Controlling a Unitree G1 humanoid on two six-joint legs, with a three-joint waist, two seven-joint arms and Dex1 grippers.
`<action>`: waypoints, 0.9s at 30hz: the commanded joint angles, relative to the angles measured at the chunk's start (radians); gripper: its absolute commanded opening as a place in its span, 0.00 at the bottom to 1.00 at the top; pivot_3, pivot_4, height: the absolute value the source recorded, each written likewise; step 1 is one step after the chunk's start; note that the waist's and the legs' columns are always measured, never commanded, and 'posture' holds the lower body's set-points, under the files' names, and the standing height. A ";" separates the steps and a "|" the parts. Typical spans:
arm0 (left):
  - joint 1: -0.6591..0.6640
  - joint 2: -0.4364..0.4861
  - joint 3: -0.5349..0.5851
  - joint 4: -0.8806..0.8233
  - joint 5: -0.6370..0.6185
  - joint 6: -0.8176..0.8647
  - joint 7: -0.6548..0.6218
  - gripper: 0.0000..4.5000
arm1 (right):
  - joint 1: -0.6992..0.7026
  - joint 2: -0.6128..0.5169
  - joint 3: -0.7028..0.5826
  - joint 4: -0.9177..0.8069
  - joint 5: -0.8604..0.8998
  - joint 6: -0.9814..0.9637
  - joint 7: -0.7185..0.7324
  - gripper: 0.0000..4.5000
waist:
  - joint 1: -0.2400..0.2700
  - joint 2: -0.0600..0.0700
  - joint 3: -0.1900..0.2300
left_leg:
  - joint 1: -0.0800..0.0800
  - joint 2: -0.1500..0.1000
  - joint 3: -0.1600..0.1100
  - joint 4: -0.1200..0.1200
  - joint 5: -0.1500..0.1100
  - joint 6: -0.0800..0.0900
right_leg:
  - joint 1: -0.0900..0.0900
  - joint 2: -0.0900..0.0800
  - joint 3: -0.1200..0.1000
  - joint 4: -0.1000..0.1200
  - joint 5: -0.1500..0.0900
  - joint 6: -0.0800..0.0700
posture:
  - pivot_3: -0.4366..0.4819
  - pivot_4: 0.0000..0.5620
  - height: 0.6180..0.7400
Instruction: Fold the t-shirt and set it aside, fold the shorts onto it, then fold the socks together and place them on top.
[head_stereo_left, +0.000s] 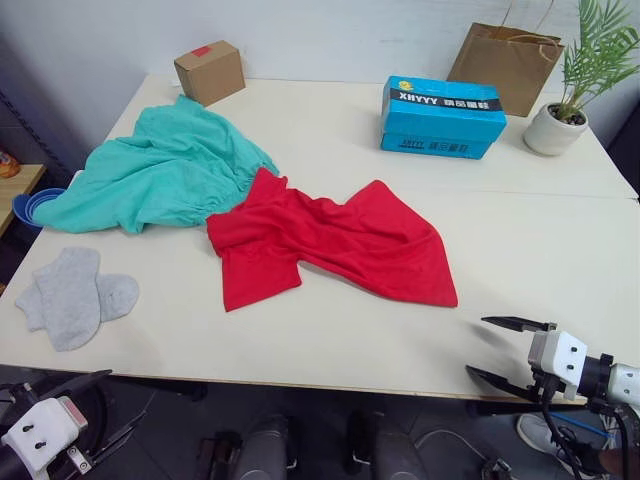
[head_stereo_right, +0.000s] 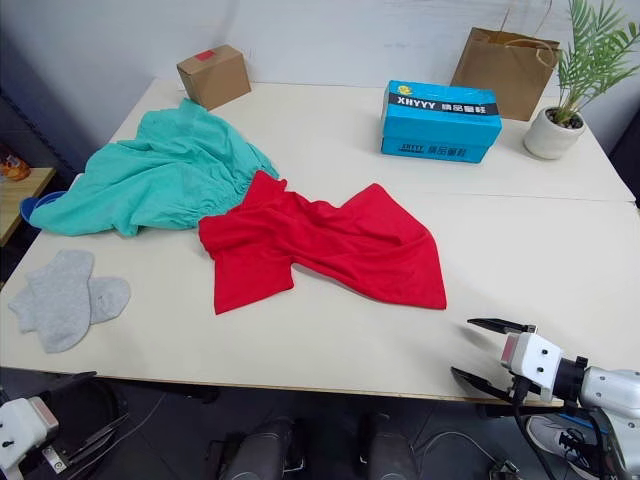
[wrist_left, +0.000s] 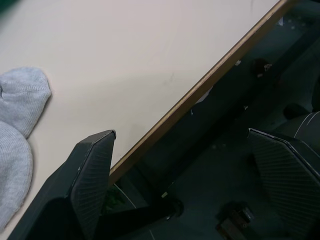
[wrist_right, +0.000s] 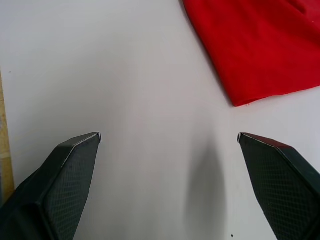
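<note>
Three garments are found unfolded on the tabletop: t-shirt crumpled at centre, shorts overlapping it toward the left edge, socks near the front-left corner. Right gripper and left gripper are held open and empty at the front edge. Risk noted: the shorts may be dragged with the t-shirt where they overlap.

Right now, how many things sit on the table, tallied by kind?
Garments: 2, the t-shirt and the shorts
Socks: 2, the socks
Boxes: 2, a brown cardboard box and a blue box
Paper bags: 1, a paper bag
Potted plants: 1, a potted plant
Total: 8
</note>
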 joint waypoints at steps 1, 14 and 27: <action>0.034 -0.001 0.013 -0.045 -0.010 0.041 0.019 0.97 | 0.018 -0.002 -0.020 -0.003 0.014 0.000 0.002 1.00 | 0.000 0.000 0.000 | 0.000 0.000 0.000 0.000 0.000 0.000 | 0.000 0.000 0.000 0.000 0.000 0.000 | 0.48 0.27 1.00; -0.374 0.198 -0.235 -0.313 -0.101 0.528 0.115 0.97 | -0.151 0.018 0.052 -0.027 -0.049 0.035 -0.056 1.00 | 0.014 0.003 -0.001 | 0.001 0.000 0.001 0.002 0.003 -0.001 | 0.000 0.000 0.000 0.005 0.001 0.001 | 0.48 0.27 1.00; -0.765 0.244 -0.577 -0.109 0.108 0.630 0.104 0.97 | -0.379 0.065 0.213 0.056 -0.283 0.095 -0.221 1.00 | 0.005 0.003 -0.001 | 0.002 -0.001 0.004 0.002 0.010 -0.004 | -0.001 0.001 0.002 0.010 0.001 0.001 | 0.48 0.27 1.00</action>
